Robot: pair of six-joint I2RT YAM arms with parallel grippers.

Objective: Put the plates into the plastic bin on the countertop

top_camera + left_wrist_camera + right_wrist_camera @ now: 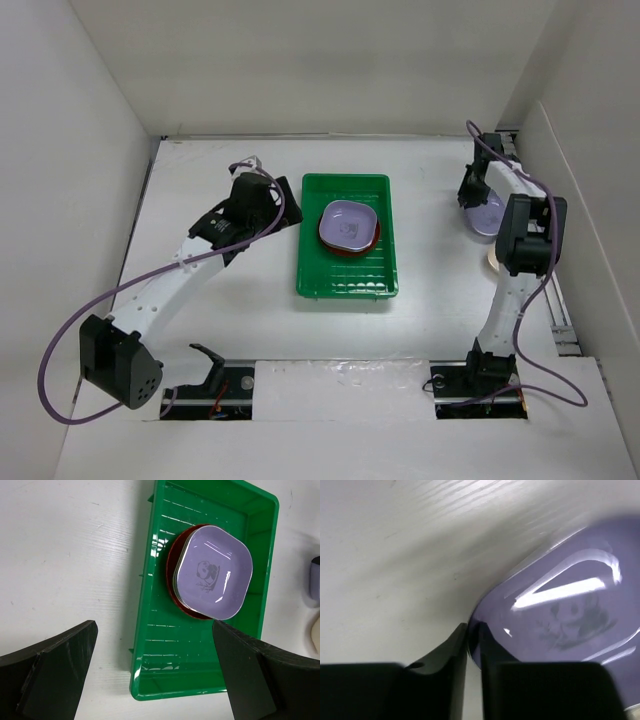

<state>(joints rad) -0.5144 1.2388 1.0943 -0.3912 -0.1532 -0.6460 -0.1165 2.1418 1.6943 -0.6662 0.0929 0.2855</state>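
Right tool (472, 636) pinches narrow on the rim of a glossy lavender rounded-square dish (560, 605) at the upper right of the overhead frame, over the white counter (240, 300). The dish's left edge is caught between the two black fingers, and whether it has cleared the surface cannot be told. The dish looks light, stiff and slick, with bright glare streaks across its shallow well and a blurred dark mark at the centre. The raised rim is the only purchase, and so thin an edge grip may let it tip or slide as it lifts. A cream dish (492, 262) lies just beside it, towards the bottom of the frame. At mid-frame the bright green ribbed plastic bin (347, 282) already holds a round red-brown plate (172, 565) with a second lavender dish (212, 572), panda-printed, stacked on top. The left tool (154, 630) hangs wide and empty by the bin's upper-left corner
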